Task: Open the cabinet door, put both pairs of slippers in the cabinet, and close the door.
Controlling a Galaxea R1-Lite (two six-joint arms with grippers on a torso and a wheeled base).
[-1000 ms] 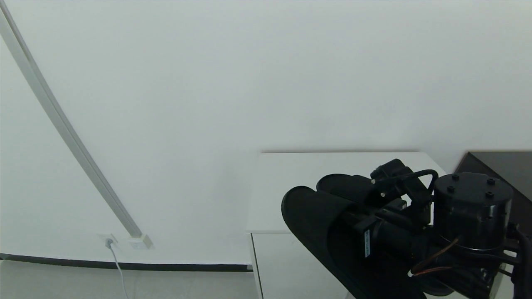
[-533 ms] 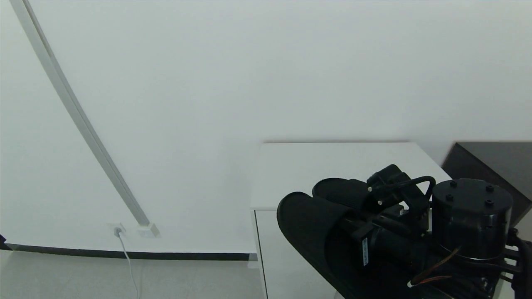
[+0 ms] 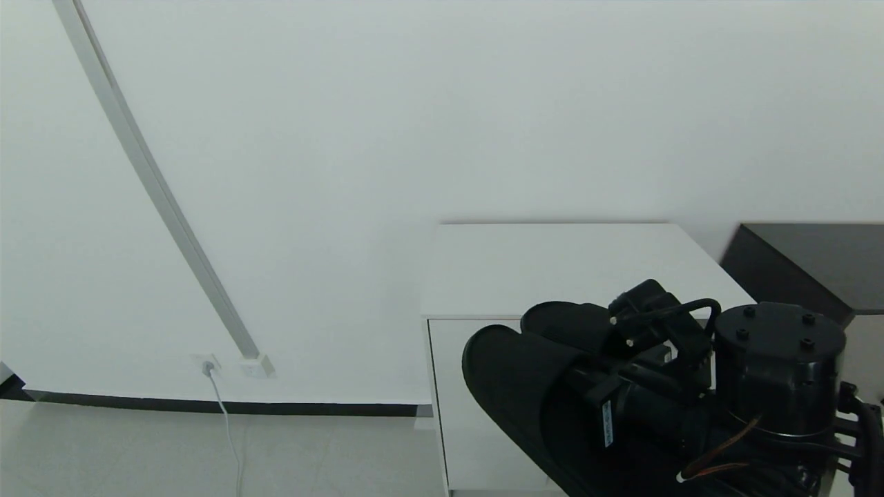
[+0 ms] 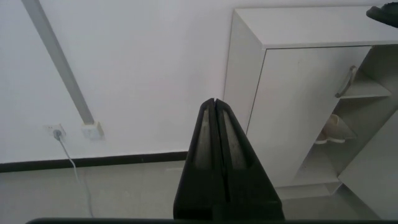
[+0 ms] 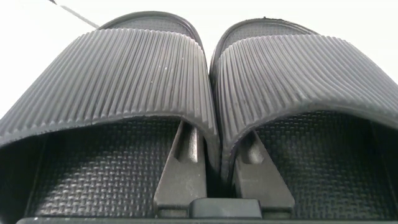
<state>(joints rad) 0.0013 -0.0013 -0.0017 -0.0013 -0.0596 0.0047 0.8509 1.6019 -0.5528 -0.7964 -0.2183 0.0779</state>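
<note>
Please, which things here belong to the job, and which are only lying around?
Job: black slippers, clamped in the right gripper; white cabinet; left gripper, shut and empty.
Around: wall socket with cable; slanted wall strip; dark furniture beside the cabinet.

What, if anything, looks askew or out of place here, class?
Inside the open cabinet, a pale slipper leans tilted on its shelf, not flat. The black slippers sit evenly side by side on the right end effector.
</note>
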